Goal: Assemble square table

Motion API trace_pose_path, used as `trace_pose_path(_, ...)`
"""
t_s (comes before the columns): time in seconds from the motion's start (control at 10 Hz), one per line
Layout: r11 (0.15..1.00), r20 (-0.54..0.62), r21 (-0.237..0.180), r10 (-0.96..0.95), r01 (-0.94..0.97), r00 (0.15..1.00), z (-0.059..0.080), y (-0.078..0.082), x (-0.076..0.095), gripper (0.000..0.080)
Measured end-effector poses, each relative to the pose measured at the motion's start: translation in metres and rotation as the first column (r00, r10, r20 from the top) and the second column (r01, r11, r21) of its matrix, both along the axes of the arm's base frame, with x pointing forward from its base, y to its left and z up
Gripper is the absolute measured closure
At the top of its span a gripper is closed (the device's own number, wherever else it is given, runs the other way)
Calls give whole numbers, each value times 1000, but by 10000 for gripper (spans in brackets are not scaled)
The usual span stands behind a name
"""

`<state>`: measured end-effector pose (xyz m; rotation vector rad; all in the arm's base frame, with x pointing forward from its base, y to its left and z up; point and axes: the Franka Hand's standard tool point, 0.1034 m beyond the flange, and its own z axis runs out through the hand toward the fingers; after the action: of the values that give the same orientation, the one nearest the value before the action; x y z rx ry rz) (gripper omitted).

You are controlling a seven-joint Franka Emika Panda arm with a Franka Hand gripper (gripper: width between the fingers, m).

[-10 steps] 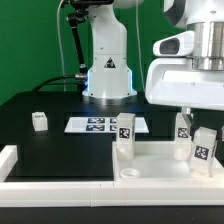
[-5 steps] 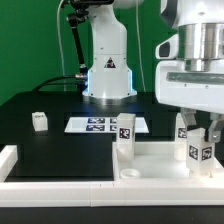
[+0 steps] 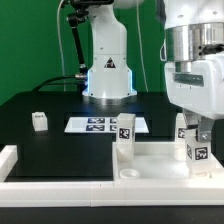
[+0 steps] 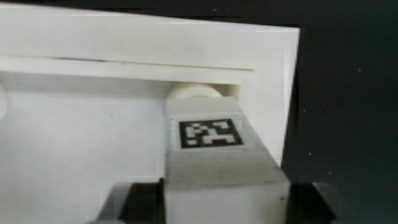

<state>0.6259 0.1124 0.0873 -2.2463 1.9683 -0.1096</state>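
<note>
The white square table top (image 3: 155, 156) lies at the exterior view's lower right, and its pale surface (image 4: 107, 60) fills much of the wrist view. One tagged white leg (image 3: 125, 136) stands on its back left part, and another (image 3: 183, 128) stands at the back right. My gripper (image 3: 199, 138) is shut on a third tagged leg (image 3: 197, 151), held upright on the top's right part. In the wrist view this leg (image 4: 222, 150) sits between the dark fingers (image 4: 150, 203) of my gripper (image 4: 226, 202). A fourth leg (image 3: 38, 121) lies loose on the black table at the left.
The marker board (image 3: 100, 124) lies flat before the robot base (image 3: 108, 75). A long low white border rail (image 3: 55, 190) runs along the front edge and turns up at the left corner.
The wrist has turned and shifted a little to the exterior view's left, and the held leg moved with it. The other legs have not moved.
</note>
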Motion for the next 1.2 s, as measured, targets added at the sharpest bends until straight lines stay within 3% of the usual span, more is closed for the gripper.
trace_pose_path(0.1,997,4,-19,70,-70,998,0,2,1,266)
trace_pose_path(0.2,952,7,-74,297,-296,955,1,8,3,186)
trace_pose_path(0.3,894,1,-100,439,-437,899,1,11,2,186)
trace_pose_path(0.4,881,-3,-105,464,-462,886,1,13,0,161)
trace_pose_path(0.7,736,-25,-149,664,-660,747,-1,10,0,151)
trace_pose_path(0.8,570,-59,-199,805,-797,590,-3,10,2,151)
trace_pose_path(0.9,339,-115,-219,922,-915,369,-9,11,3,151)
trace_pose_path(1.0,320,-120,-218,929,-922,351,-10,13,2,151)
trace_pose_path(1.1,353,-115,-217,917,-910,383,-10,12,2,151)
trace_pose_path(1.2,353,-115,-217,917,-910,383,-10,12,2,274)
